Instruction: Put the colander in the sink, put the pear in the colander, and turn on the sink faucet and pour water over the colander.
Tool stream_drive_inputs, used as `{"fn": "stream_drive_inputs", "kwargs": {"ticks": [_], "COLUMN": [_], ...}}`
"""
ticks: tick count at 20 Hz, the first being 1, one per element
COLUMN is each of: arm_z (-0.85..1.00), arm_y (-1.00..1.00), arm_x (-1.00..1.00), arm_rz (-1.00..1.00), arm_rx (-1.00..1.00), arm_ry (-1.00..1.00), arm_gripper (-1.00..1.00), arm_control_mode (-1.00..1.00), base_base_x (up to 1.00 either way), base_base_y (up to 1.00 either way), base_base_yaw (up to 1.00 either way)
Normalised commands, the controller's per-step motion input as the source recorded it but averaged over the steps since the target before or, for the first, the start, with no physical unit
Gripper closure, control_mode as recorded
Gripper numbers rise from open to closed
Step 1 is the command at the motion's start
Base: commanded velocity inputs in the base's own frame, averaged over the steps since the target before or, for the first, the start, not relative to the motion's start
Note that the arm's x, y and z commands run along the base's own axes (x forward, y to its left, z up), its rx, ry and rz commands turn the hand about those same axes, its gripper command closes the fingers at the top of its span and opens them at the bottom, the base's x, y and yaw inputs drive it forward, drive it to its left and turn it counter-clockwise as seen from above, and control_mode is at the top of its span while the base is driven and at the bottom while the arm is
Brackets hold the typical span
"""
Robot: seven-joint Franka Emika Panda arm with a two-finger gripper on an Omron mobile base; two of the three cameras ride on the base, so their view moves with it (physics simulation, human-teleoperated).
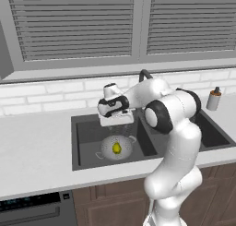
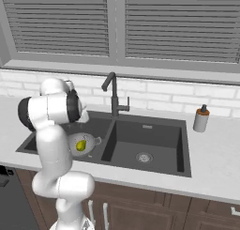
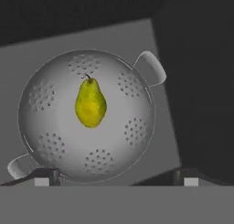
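Observation:
The silver colander [image 1: 123, 144] stands on the floor of the sink's [image 1: 87, 137] left basin. The yellow-green pear [image 1: 116, 148] lies in its middle. My gripper [image 1: 119, 127] hangs straight above the colander, open, with nothing between its fingers. In the hand view the pear [image 3: 90, 103] lies in the colander [image 3: 55, 127], stem pointing away, and both fingertips [image 3: 45, 175] stand wide apart at the near rim. The dark gooseneck sink faucet [image 2: 114, 95] rises behind the divider between the basins, its lever on the right side. Water is out of view.
A small bottle with an orange top [image 2: 201, 118] stands on the counter right of the sink. The right basin [image 2: 140, 135] holds just its drain [image 2: 144, 157]. White tiles and shuttered windows back the counter. An oven panel [image 1: 32, 206] sits at lower left.

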Motion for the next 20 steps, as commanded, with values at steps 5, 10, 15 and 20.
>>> {"fn": "stream_drive_inputs", "kwargs": {"ticks": [5,10,15,20], "arm_z": [0.94,0.70,0.97,1.00], "arm_y": [-0.42,-0.71,-0.62,-0.58], "arm_x": [-0.53,-0.49,-0.27,-0.01], "arm_rz": [0.00,0.00,0.00,0.00], "arm_rx": [0.15,0.35,0.27,0.20], "arm_ry": [-0.20,-0.37,-0.25,-0.16], "arm_gripper": [-1.00,-1.00,-1.00,-1.00], "arm_control_mode": [-1.00,-1.00,-1.00,-1.00], "base_base_x": [0.00,0.00,0.00,0.00], "base_base_y": [0.00,0.00,0.00,0.00], "base_base_yaw": [0.00,0.00,0.00,0.00]}}
